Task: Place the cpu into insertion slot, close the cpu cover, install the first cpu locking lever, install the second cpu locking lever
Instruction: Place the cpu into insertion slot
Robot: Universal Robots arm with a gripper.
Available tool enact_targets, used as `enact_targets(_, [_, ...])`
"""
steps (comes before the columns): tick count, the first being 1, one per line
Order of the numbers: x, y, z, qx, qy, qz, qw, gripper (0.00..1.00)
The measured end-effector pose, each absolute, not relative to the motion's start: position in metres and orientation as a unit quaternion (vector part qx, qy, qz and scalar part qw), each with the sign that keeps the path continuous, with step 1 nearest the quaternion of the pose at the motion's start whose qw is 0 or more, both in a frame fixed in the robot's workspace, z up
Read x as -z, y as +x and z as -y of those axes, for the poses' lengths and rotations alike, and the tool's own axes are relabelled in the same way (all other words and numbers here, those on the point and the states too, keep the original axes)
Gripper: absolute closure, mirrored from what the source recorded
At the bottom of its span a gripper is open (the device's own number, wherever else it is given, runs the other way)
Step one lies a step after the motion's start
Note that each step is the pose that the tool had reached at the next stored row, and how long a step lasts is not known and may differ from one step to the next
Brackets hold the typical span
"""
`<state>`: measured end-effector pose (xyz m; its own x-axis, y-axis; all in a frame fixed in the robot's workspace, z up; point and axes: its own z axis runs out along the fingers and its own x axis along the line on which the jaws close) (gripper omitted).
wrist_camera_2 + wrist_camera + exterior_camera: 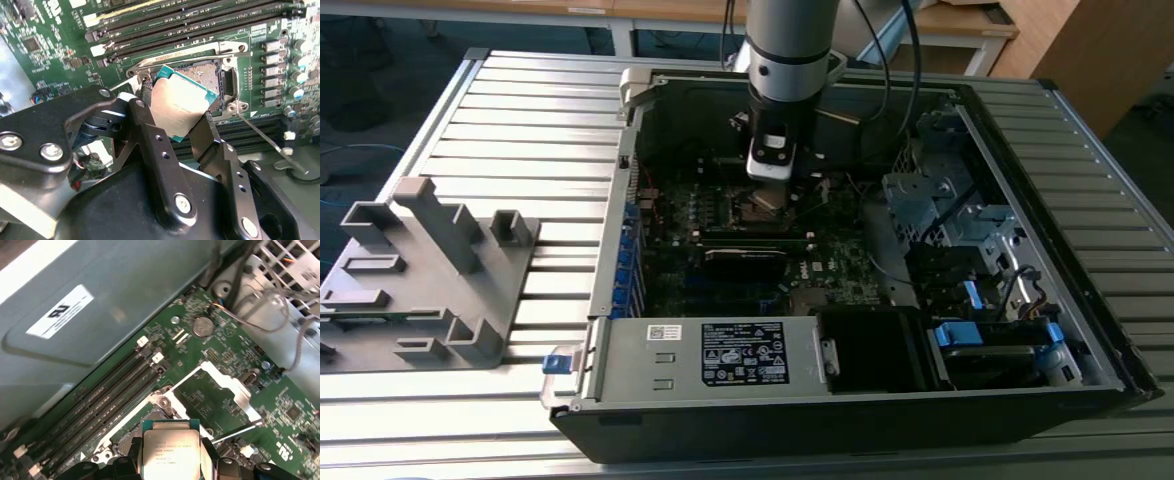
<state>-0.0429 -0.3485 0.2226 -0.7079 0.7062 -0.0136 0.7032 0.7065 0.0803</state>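
Observation:
My gripper [176,114] is shut on the cpu [176,102], a small square chip with a dull silver top, held by two opposite edges and tilted. The chip hangs just above the open insertion slot [207,75], whose contact field shows past its far edge. In the first wrist view the cpu [171,450] sits between the black fingers [131,466]. Beyond it the cpu cover [232,386], a silver frame with an open window, stands swung back. A thin locking lever [262,137] sticks out beside the slot. In the exterior view the gripper [770,180] is low over the motherboard inside the case.
Memory slots [175,20] run along both sides of the slot. The open computer case [607,250] walls in the board. A power supply [744,353] fills its near end and blue drive cages [994,335] stand at the exterior view's right. A grey fixture [420,270] stands outside on the slatted table.

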Motion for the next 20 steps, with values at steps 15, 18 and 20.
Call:
enact_targets(15, [-0.222, -0.0429, 0.3485, -0.031, 0.503, -0.863, 0.026, 0.46])
enact_targets(18, [-0.2218, -0.0429, 0.3485, -0.031, 0.526, -0.849, 0.027, 0.46])
enact_targets(20, [-0.2216, -0.0429, 0.3485, -0.03, 0.542, -0.839, 0.027, 0.46])
